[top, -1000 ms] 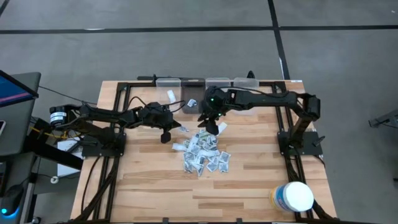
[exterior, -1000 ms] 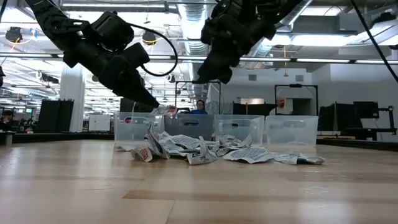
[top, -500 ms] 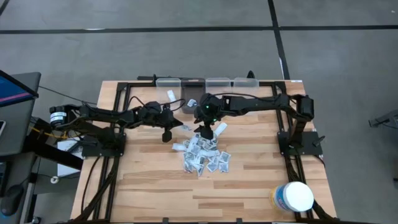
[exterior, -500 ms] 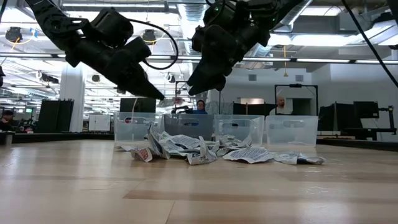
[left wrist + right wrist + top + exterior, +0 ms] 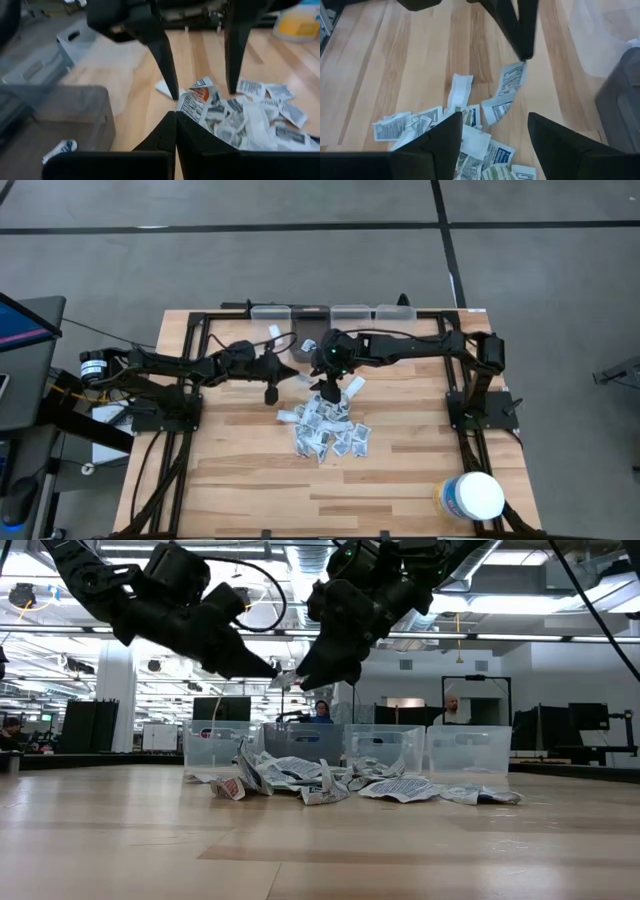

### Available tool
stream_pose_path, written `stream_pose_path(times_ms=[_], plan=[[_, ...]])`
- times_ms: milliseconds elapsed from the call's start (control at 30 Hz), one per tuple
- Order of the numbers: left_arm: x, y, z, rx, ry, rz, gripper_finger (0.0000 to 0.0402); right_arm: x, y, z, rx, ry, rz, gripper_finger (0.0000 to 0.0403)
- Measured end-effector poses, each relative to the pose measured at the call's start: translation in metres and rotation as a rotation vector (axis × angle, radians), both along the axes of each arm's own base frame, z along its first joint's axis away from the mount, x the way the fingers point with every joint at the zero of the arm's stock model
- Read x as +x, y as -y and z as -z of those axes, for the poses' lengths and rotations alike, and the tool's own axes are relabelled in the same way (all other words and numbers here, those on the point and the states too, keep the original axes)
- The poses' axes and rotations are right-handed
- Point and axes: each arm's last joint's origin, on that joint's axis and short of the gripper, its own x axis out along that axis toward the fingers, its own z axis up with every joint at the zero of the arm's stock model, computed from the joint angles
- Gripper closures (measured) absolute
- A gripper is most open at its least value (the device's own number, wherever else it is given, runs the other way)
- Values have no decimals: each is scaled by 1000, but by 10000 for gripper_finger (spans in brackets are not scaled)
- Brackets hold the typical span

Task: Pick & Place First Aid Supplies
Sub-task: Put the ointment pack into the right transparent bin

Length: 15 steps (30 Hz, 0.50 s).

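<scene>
Left wrist view: we see our left tool [image 5: 175, 117] pinched on a packet [image 5: 194, 102] above the pile [image 5: 325, 427]; right tool [image 5: 492, 120] spread wide.

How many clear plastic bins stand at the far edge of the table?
4, in one row along the far edge: first bin, second, third, fourth. None seems hidden.

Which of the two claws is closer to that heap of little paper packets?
The right one. The right gripper hangs open right over the far edge of the packet pile. The left gripper, shut on a packet, is off to the pile's left, toward the bins.
</scene>
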Motion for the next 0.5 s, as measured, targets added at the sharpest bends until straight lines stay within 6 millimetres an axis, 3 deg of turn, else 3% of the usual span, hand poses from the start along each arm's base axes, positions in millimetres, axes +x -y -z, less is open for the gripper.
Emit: stream_pose_path(times_ms=[500], plan=[[1,0,-4,10,35,-6,395,5,2,-6,9,78,25,185]])
